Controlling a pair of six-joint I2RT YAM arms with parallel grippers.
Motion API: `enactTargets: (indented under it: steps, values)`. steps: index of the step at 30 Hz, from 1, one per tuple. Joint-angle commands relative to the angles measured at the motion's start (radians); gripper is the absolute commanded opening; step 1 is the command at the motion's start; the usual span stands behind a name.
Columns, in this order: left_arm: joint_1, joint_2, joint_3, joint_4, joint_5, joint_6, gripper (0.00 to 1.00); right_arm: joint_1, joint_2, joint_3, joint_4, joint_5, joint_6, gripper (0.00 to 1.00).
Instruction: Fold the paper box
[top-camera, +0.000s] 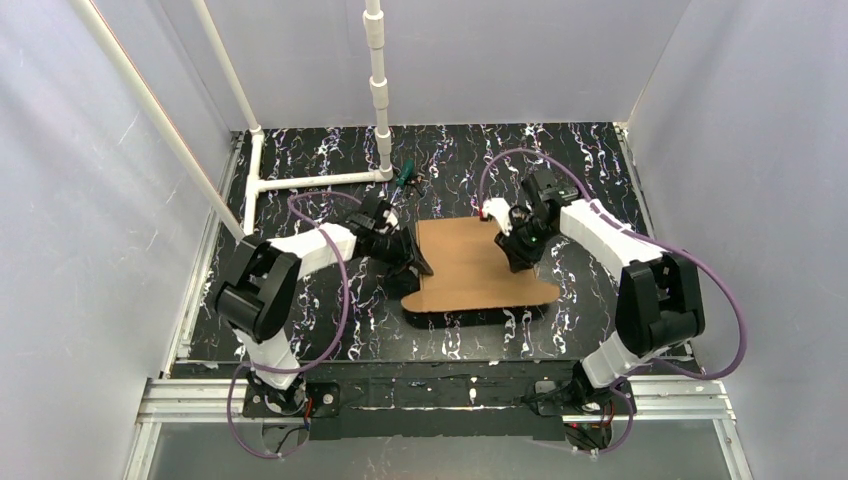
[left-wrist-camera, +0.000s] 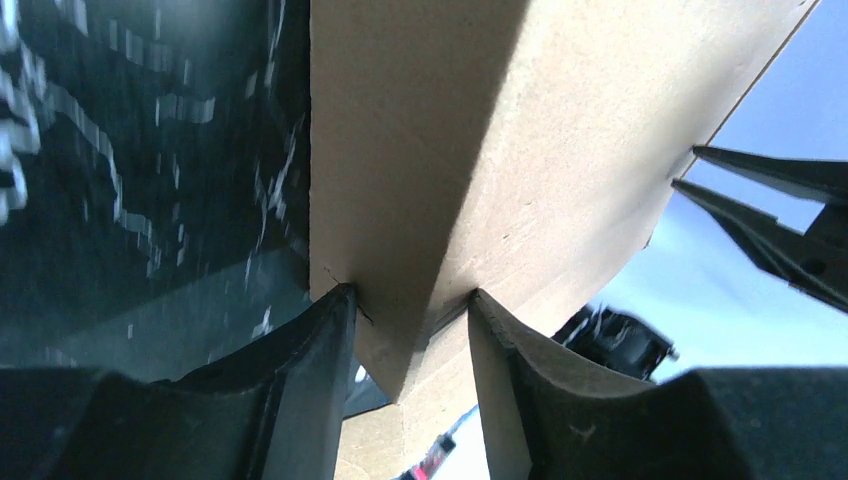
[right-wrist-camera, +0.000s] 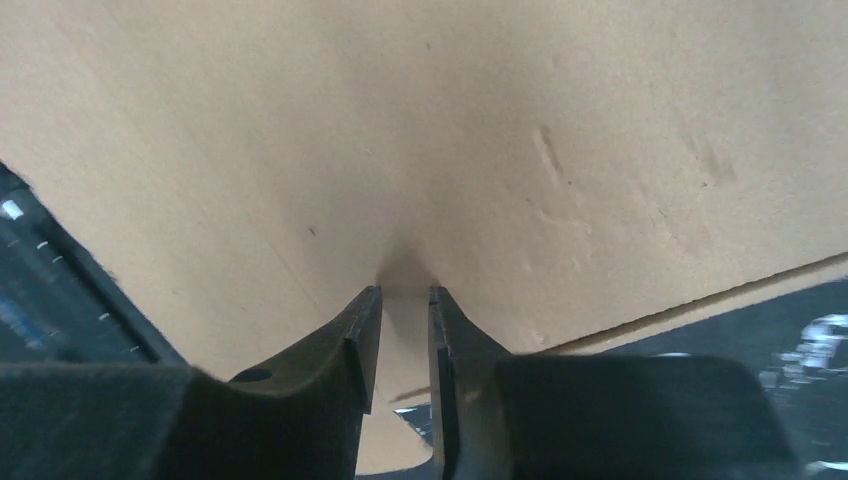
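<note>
The left gripper and right gripper are each partly open at the paper box; uneven pulling may tear or release an edge.

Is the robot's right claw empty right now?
Yes, the right gripper is slightly open at the brown cardboard, which fills the view just ahead of it.

Top camera looks down from high on the near side, box mid-frame. Each wrist camera faces that box from very close, filling its frame; all 3 views share it.
</note>
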Motion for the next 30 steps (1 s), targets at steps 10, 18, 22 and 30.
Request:
enactTargets:
  steps: [10, 18, 22, 30]
  values:
    - [0.093, -0.087, 0.225, -0.137, -0.309, 0.221, 0.57, 0.021, -0.347, -0.114, -0.058, -0.304, -0.622, 0.98]
    - [0.222, -0.394, 0.015, -0.154, -0.101, 0.319, 0.9, 0.059, -0.28, -0.069, 0.147, -0.162, -0.314, 0.85]
    - [0.235, -0.448, -0.14, -0.102, 0.059, 0.267, 0.61, -0.041, -0.321, -0.083, 0.148, -0.12, -0.199, 0.64]
    - [0.198, -0.359, -0.183, -0.088, -0.02, 0.283, 0.42, -0.236, -0.449, -0.236, 0.146, 0.031, -0.2, 0.2]
